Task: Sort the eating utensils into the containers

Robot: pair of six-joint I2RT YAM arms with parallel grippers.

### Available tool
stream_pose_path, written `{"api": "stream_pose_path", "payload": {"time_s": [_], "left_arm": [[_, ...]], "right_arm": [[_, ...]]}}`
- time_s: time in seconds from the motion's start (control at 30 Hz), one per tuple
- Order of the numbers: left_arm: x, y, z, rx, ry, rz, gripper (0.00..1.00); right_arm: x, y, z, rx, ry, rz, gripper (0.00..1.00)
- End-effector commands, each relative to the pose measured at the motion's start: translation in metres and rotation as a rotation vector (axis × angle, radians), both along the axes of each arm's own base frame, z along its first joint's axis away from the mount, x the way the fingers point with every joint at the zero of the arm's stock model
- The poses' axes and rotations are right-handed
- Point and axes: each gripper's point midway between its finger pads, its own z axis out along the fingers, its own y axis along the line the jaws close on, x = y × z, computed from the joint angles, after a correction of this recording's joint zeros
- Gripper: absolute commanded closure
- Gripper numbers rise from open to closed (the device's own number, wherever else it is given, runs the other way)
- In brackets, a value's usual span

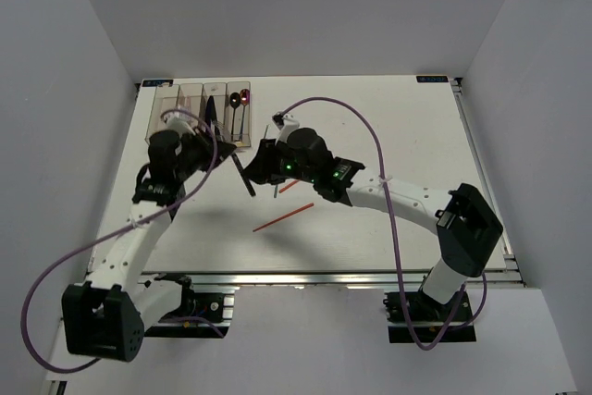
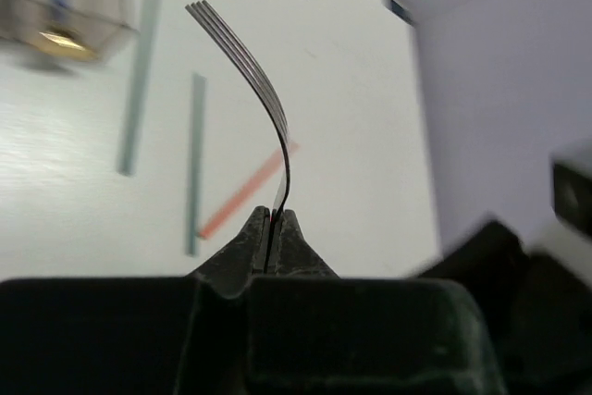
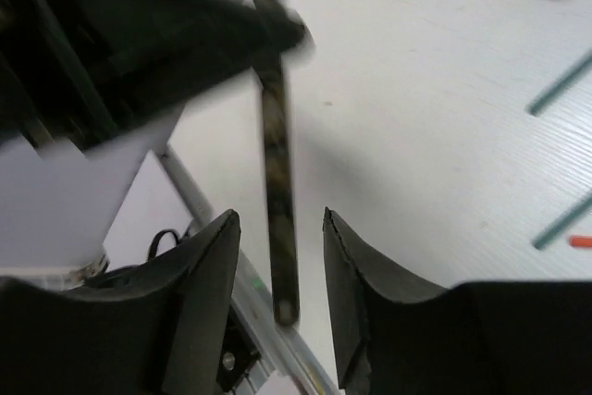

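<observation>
My left gripper (image 2: 274,221) is shut on a silver fork (image 2: 254,80), pinching its handle edge-on with the tines pointing up and away. The same fork's handle (image 3: 277,182) runs down between the fingers of my right gripper (image 3: 282,228), which is open and clear of it on both sides. From above, the fork (image 1: 245,176) hangs slanted between the left gripper (image 1: 225,158) and the right gripper (image 1: 263,166), near the table's middle. The clear containers (image 1: 199,108) stand in a row at the back left; one holds dark and red spoons (image 1: 239,106).
Two red chopsticks lie on the table, one partly hidden under the right gripper. Two green chopsticks (image 2: 139,80) (image 2: 194,164) and a red one (image 2: 242,193) lie below the fork. The table's metal front rail (image 1: 324,277) is close.
</observation>
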Motion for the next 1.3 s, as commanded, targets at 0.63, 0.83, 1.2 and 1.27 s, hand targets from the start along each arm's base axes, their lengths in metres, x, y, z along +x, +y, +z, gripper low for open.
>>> {"api": "stream_pose_path", "payload": {"time_s": [0.63, 0.83, 1.2, 1.27], "left_arm": [[0.298, 0.171, 0.050, 1.125, -0.181, 0.273, 1.00], [0.304, 0.174, 0.004, 1.169, -0.214, 0.118, 0.87], [0.293, 0.196, -0.050, 1.020, -0.171, 0.137, 0.74], [0.291, 0.199, -0.035, 1.003, -0.186, 0.183, 0.62]], "right_arm": [[0.022, -0.229, -0.056, -0.325, 0.002, -0.386, 0.47], [0.013, -0.221, -0.053, -0.283, 0.000, -0.329, 0.46], [0.021, -0.216, -0.046, -0.272, 0.005, -0.345, 0.46], [0.023, -0.214, -0.044, -0.270, 0.005, -0.345, 0.46]]}}
